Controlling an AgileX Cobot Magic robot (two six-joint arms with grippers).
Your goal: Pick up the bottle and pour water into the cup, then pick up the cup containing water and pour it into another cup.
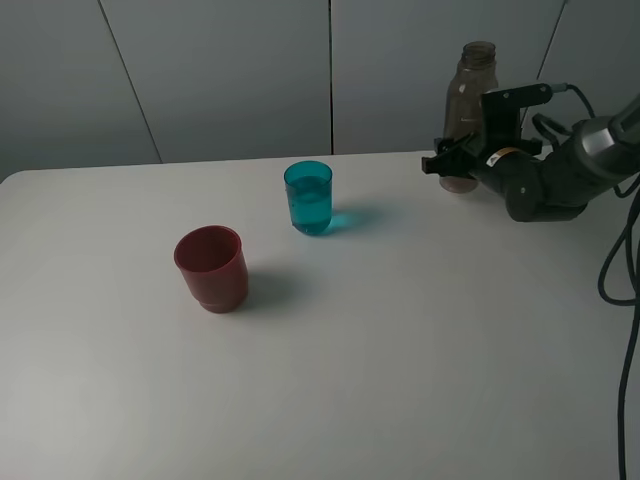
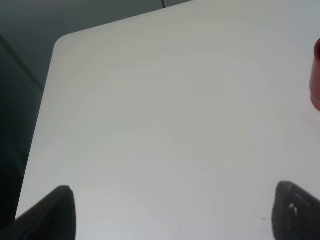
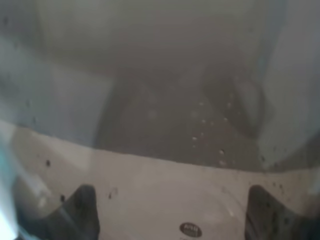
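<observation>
Okay, your left gripper (image 2: 172, 215) hangs over the white table (image 2: 150, 125) with its fingers spread apart. The squat dark-red opaque plastic cup (image 1: 211, 268) stands left of centre. Behind and to its right, apart from it, the teal translucent plastic tumbler (image 1: 309, 197) stands upright with water in it. Far right, your right gripper (image 1: 448, 163) is clamped on the lower body of the upright tall smoky grey-brown translucent plastic bottle (image 1: 470, 90).
</observation>
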